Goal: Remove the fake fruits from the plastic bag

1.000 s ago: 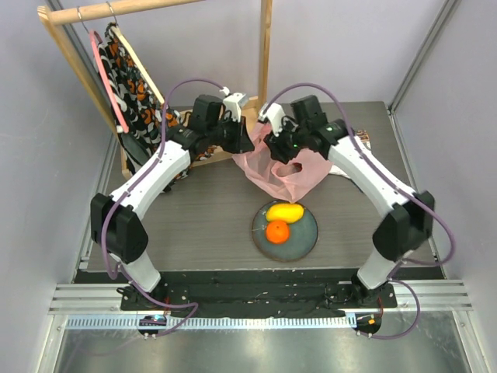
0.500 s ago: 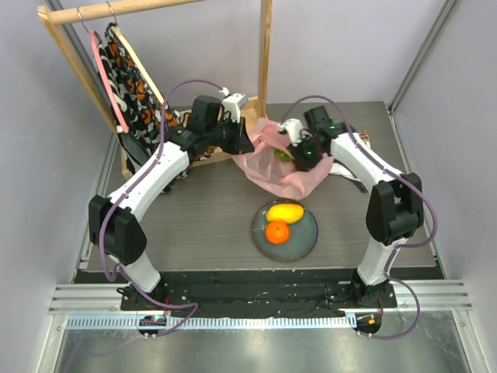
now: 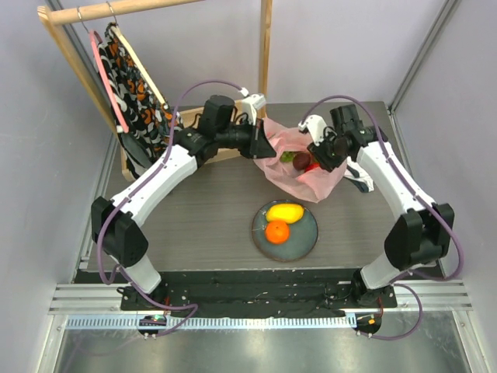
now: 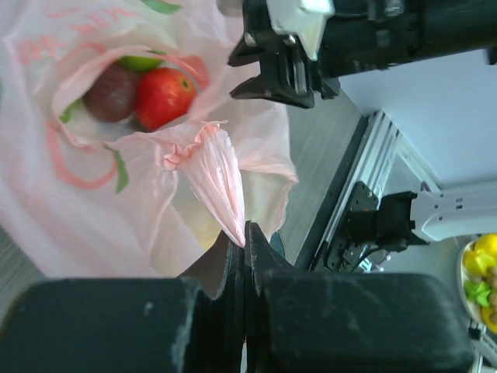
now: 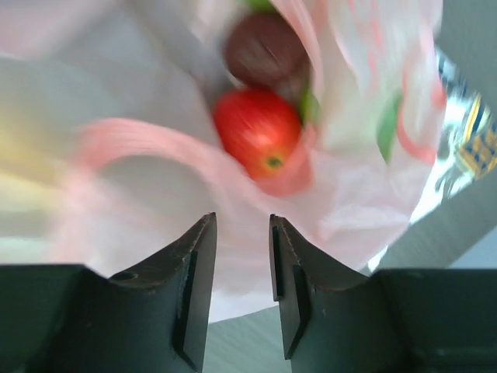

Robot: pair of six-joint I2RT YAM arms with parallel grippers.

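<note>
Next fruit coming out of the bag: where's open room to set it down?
The front right part of the plate is bare, beside the mango and orange. Open table lies between the plate and the left arm, and between it and the right arm. Crowded at the back: left hand pinching the bag, right hand at its mouth.

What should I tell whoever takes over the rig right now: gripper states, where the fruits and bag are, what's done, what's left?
Left gripper: shut on a fold of the plastic bag, holding its mouth open.
Right gripper: open, empty, pointed into the bag at the red apple.
Done: mango and orange lie on the plate.
To do: red apple, dark purple fruit and a green fruit inside the bag; more may be hidden.
</note>
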